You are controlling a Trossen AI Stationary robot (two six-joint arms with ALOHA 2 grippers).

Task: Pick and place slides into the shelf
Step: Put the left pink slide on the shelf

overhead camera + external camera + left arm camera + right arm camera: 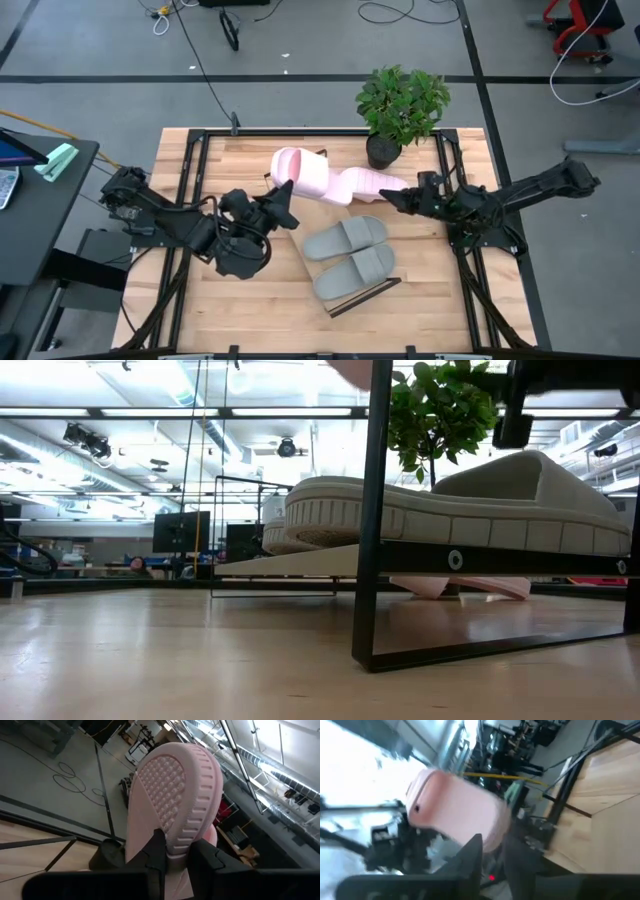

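- Left end effector (283,200) pinching one pink slide (305,176), lifted off desk (260,300), sole ridges facing wrist cam.
- Right end effector (392,197) opening, empty; 2nd pink slide (372,183) still on desk.
- Two grey-green slides (348,255) lie side by side on shelf (318,268), mid desk.
- Potted plant (401,108) at far edge.

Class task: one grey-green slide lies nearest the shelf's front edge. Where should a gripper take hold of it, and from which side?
Grip the wide strap of the front grey-green slide, coming from above. It lies sole-down and flat on the shelf, so its raised arched strap is the part that stands up for fingers to close across; its twin lies close beside it, crowding a sideways approach.
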